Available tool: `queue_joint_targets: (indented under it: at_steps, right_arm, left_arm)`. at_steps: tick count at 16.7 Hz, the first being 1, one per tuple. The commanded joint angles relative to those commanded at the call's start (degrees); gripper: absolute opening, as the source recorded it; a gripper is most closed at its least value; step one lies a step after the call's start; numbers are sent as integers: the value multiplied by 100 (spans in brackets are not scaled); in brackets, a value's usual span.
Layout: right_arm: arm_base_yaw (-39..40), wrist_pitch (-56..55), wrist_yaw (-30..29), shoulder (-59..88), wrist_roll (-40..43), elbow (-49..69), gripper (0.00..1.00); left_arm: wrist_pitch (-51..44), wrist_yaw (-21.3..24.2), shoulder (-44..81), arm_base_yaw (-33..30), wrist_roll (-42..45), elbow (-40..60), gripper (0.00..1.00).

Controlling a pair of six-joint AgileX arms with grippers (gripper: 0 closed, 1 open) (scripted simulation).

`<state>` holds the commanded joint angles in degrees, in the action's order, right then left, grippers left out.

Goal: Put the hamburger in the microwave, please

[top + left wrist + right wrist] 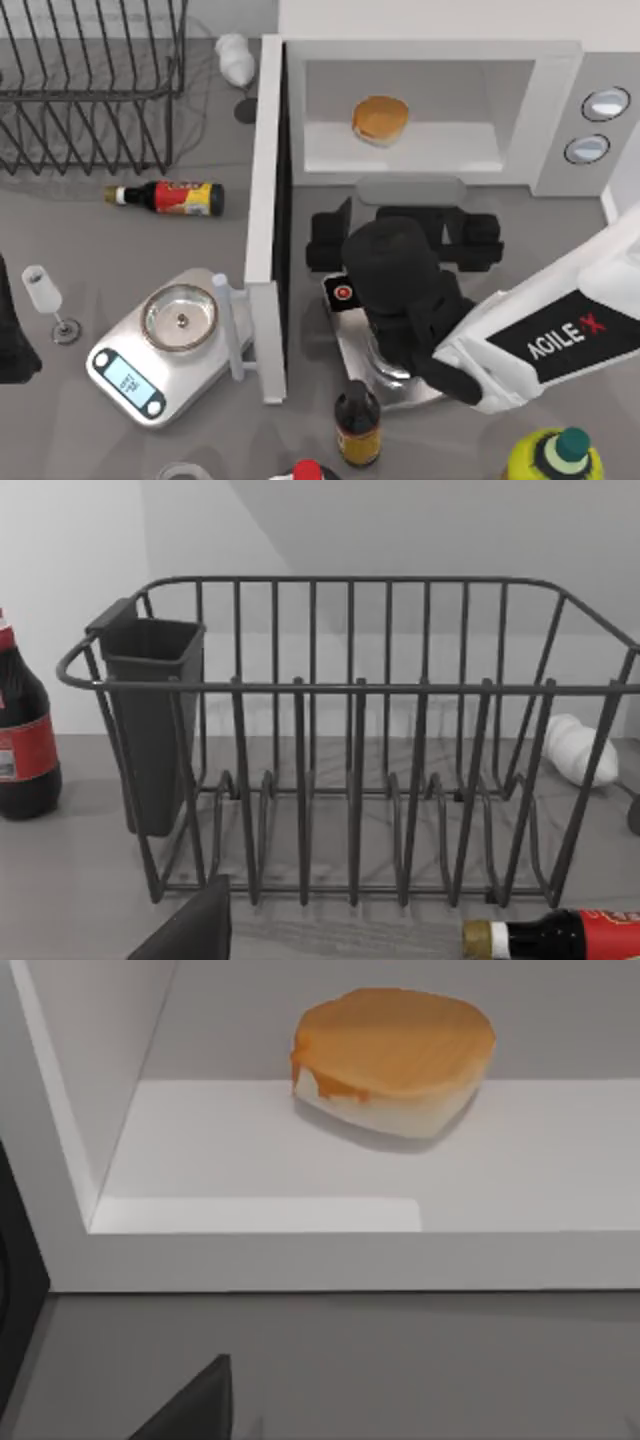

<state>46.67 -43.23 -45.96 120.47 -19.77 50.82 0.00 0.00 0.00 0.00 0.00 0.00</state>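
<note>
Resting on the floor of the microwave (420, 110) cavity, the hamburger (379, 120) sits slightly left of centre, upright, clear of both side walls and apart from my tools. In the right wrist view the hamburger (392, 1055) shows a smooth golden bun top over a paler base, standing on the white cavity floor back from the front lip. The microwave door (265, 215) stands swung open toward the top view's left, so the cavity is unobstructed. My right tool (400, 240) hangs over the bench (200, 240) just in front of the cavity opening, aimed inward; its fingers (325, 240) are spread wide and pinch nothing. My left arm is parked at the left edge of the bench, facing the dish rack (350, 740); I cannot tell how its tool is set. Judged from this layout, the placement step appears complete. Handling assessment: the hamburger is probably light, soft and compressible, with a smooth domed crown that offers poor purchase. If a regrasp were required, I would take hold across the sides at the widest part, below the crown, with light closing force to avoid crushing or tilting it. A nearby scale (165, 345) and bottles (357, 425) stand clear of the cavity.
</note>
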Motion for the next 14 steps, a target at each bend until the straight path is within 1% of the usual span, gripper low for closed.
queue_joint_targets:
  at_steps: [4,10,12,14]
  right_arm:
    - [-39,239,17,-168,11,85,100]
    - [-34,1890,44,-1273,15,486,100]
    - [-35,2207,42,-1551,12,599,100]
    - [-35,2285,39,-1624,11,633,100]
  left_arm:
    - [0,0,0,0,0,0,100]
    - [0,0,0,0,0,0,100]
    - [0,0,0,0,0,0,100]
    - [0,0,0,0,0,0,100]
